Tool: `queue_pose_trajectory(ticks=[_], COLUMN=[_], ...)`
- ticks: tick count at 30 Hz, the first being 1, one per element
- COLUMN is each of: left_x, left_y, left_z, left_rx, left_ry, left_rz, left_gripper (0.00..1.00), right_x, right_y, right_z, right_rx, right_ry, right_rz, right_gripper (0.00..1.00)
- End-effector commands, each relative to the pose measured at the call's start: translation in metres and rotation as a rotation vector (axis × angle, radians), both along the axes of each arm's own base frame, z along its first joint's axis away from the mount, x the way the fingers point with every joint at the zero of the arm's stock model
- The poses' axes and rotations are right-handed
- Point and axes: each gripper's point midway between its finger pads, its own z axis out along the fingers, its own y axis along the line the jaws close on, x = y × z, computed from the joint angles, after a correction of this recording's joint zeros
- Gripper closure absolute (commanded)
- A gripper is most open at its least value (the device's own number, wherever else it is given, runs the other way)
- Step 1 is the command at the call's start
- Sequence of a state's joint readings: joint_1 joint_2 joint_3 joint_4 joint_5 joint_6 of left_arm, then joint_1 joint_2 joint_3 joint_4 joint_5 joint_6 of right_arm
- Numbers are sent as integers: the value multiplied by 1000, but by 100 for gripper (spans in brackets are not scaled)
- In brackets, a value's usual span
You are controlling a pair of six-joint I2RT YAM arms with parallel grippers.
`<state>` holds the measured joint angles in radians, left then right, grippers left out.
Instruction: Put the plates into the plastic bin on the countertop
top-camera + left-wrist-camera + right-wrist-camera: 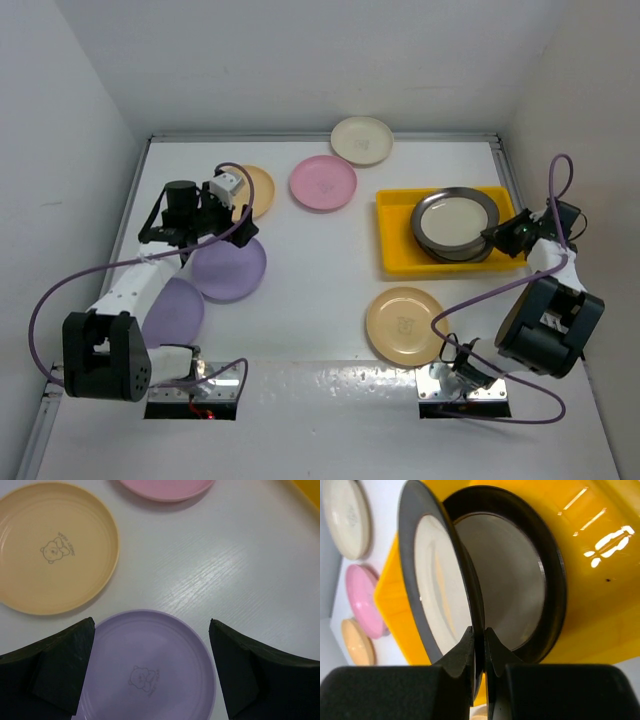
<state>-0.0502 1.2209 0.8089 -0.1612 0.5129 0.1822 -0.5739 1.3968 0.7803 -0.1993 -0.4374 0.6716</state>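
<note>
Plate [437,595] with steel rim, cream centre is tilting in right gripper's [479,636] clenched grasp, twin [515,575] beyond in yellow bin [600,610]; left gripper [152,627] is hanging spread over lilac plate [150,675].

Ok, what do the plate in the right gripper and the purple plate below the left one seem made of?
Held plate: likely metal, dark glossy rim with reflections, smooth cream centre, perhaps enamel. Purple plate: probably plastic or melamine, matte even colour, printed bear, soft moulded rim.
</note>
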Motion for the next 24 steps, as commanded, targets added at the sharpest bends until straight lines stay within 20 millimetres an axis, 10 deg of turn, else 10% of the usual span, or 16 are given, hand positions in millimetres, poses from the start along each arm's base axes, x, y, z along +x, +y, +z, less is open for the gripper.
queue_pose_trajectory(ticks=[1,9,12,14,17,24], left_x=[18,21,23,24,24,23], left_y=[4,5,3,3,3,0], left_z=[24,16,15,17,17,15], left_rx=[9,7,2,2,2,-3], left_ry=[-96,-82,-84,-93,-93,-89], left_rz=[-10,-21,-29,-29,-29,-53], left_gripper=[4,4,4,4,4,4], right_x=[8,7,1,-8,-17,-13], right_y=[-12,-9,-12,-19,-51,-55], right_z=[4,-6,-25,-33,-37,-26], right_rx=[-66,-63,-59,-111,-323,-527], right_ry=[-23,-30,58,134,291,456], right_rz=[24,29,27,21,-45,16], right_gripper=[100,96,40,20,13,11])
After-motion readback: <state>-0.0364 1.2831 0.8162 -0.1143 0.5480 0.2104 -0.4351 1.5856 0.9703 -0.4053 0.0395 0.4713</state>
